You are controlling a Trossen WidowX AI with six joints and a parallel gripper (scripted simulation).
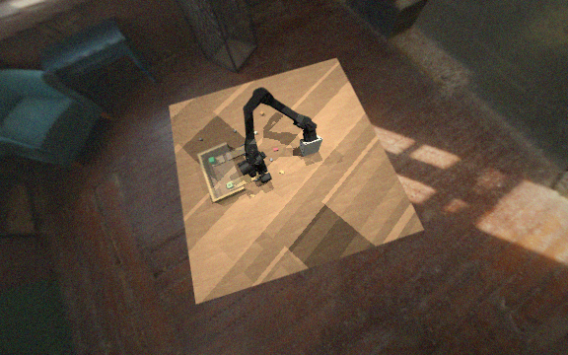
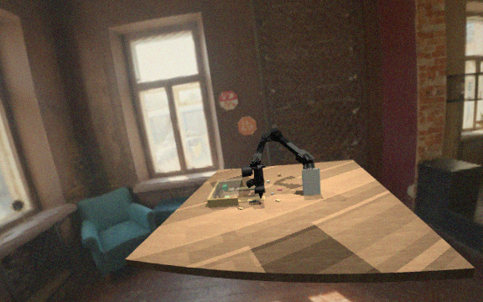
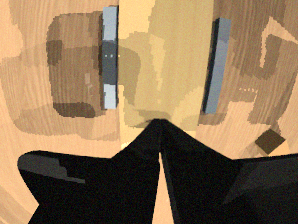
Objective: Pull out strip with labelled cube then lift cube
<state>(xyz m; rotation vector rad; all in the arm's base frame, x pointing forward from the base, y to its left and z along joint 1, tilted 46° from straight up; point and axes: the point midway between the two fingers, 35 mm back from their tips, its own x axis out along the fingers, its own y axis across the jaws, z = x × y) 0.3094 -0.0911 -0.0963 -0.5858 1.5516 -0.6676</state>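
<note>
One strip lies beneath closed gripper.

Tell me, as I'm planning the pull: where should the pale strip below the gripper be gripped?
Probably at its near end, from above: the pale strip lies flat, running straight ahead of the shut gripper, so its end edge offers a pinch.

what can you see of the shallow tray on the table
The tray is a shallow rectangular box with a pale, wood-looking raised rim, open on top, lying flat on the table by the arm's end effector. Two small green cubes sit inside, near opposite ends. Finer detail is too small to tell.
</note>
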